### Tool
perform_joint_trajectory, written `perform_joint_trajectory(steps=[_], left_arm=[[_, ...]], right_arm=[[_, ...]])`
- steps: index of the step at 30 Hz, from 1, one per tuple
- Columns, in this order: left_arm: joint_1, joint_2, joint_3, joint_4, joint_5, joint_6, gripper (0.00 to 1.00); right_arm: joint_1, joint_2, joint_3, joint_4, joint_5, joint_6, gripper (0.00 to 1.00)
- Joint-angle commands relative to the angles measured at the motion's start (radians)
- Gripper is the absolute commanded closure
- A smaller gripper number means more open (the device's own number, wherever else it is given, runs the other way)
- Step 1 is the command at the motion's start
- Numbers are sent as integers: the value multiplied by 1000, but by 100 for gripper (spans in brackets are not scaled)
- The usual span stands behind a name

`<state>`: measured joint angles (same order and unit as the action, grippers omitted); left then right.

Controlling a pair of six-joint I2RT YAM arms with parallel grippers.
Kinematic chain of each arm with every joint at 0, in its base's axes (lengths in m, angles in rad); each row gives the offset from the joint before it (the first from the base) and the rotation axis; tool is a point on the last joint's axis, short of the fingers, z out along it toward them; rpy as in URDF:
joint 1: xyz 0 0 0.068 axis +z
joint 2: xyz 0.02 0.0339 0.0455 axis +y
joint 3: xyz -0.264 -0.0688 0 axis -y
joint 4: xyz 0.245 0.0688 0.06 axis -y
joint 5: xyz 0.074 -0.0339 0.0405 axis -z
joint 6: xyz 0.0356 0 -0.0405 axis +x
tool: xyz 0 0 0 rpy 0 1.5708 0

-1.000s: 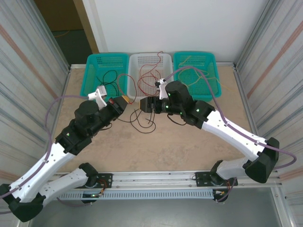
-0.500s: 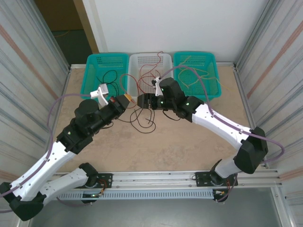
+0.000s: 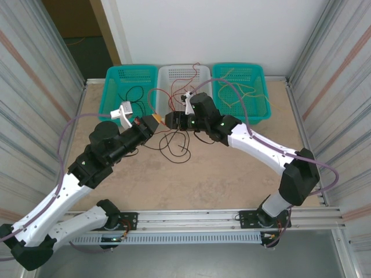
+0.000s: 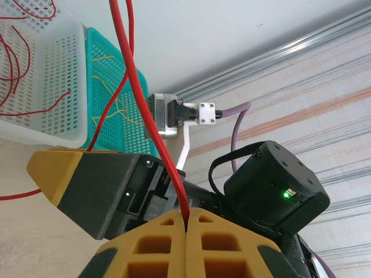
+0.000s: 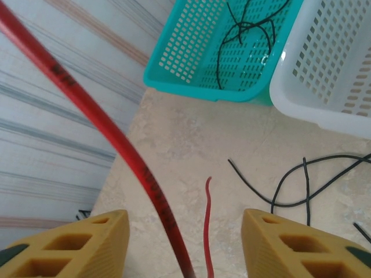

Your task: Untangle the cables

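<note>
**Second hold on the red cable, taken beside the first.**

Left: the left gripper is pinched fully closed on the red cable, which rises from the pinch and loops back toward the white basket. Centre: the right gripper, just beside it, has its fingers well parted. The same strand passes between them uncaught, so it holds nothing. Right and below: the black cables lie loosely looped on the table. The step appears to be a regrasp. The right gripper should close with the strand centred on the pads. The hands should then part slowly and upward, lifting the red cable clear without tightening the black loops.
</note>
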<state>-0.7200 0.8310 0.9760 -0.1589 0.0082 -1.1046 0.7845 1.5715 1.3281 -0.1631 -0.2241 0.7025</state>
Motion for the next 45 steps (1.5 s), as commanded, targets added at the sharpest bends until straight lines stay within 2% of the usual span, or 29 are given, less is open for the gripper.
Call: perform_joint_trajectory(steps=[1, 6, 13, 17, 23, 26, 30, 36, 45], left_arm=[[1, -23, 26, 28, 10, -1, 100], [1, -39, 26, 5, -13, 10, 100], [33, -69, 26, -66, -39, 49, 100], [62, -77, 50, -159, -72, 133, 100], [71, -21, 162, -427, -209, 399, 100], [71, 11, 191, -503, -259, 522, 100], [60, 13, 173, -528, -325, 645, 100], [-10, 5, 146, -533, -447, 799, 100], [-136, 24, 93, -502, -554, 915, 100]], right_arm=[[-6, 23, 37, 31, -28, 12, 55], [-4, 8, 27, 28, -37, 10, 82], [6, -77, -11, -40, -16, -46, 99], [7, -139, -26, -117, -2, -96, 100], [15, -248, -24, -272, 6, -194, 100], [12, -292, -18, -347, 15, -224, 100], [11, -331, 13, -437, 4, -265, 100], [12, -371, 76, -525, -38, -309, 100], [11, -386, 201, -567, -72, -335, 100]])
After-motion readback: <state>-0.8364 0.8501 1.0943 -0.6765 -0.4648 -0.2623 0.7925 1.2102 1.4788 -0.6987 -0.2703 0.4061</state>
